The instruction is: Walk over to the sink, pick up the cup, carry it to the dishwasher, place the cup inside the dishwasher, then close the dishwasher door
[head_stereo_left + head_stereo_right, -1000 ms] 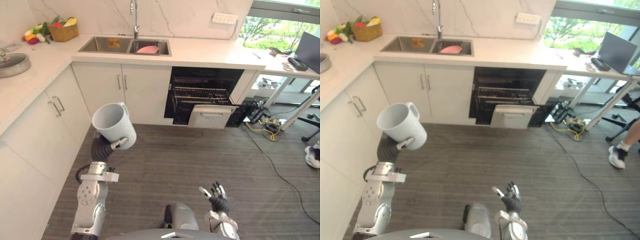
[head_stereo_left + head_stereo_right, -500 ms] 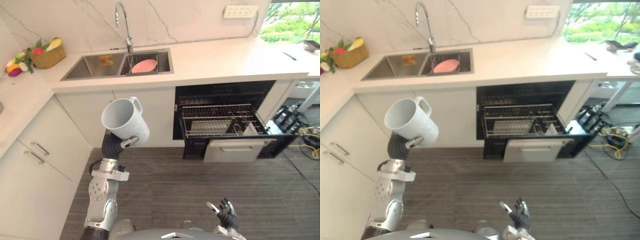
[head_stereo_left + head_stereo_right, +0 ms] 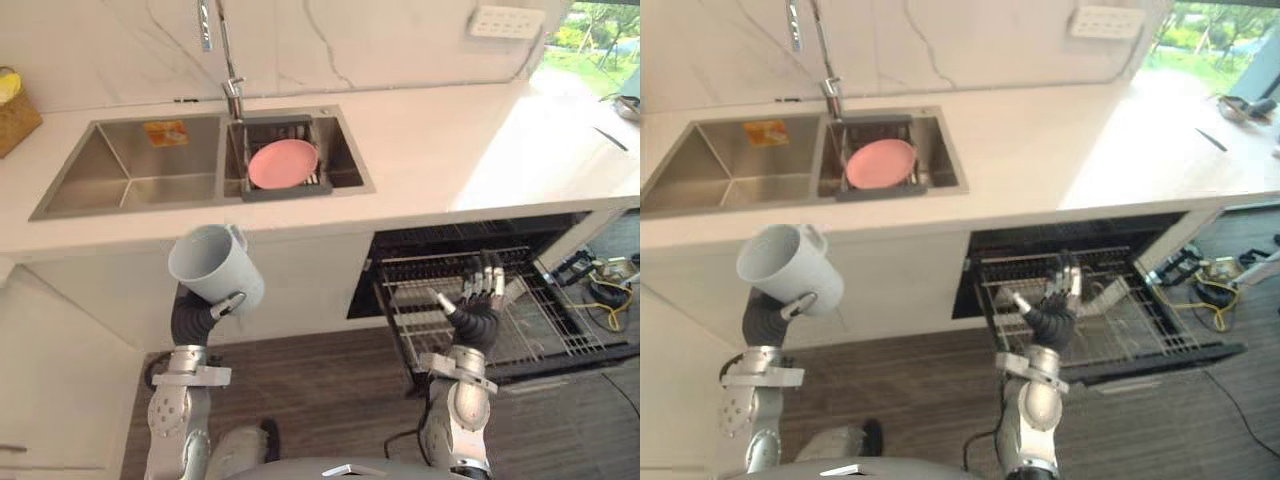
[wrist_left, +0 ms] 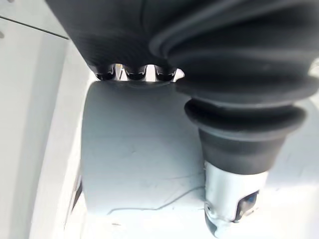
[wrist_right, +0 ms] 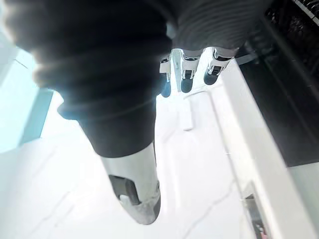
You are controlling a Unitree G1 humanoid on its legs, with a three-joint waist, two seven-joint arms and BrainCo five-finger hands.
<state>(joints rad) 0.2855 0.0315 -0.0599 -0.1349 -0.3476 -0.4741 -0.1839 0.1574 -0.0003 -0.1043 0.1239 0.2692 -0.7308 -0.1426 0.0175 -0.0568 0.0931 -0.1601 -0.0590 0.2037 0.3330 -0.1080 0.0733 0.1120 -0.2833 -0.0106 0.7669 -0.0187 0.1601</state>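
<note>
Mug (image 3: pixel 213 263): tilted, clasped by left hand (image 3: pixel 229 304), left of the pulled-out dishwasher rack (image 3: pixel 555 322).
Right hand (image 3: pixel 478 300): fingers spread, empty, before the rack.
Risk: Mug may clip the rack's edge when swung right.

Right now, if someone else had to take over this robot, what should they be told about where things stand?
Left hand: fingers curled round the cup, held up in front of the cabinet below the sink.
Right hand: open, empty, raised in front of the rack.
Dishwasher: open, rack pulled out.
Done: cup is in hand.
Left: bring the cup across to the rack, set it in, shut the dishwasher.
</note>
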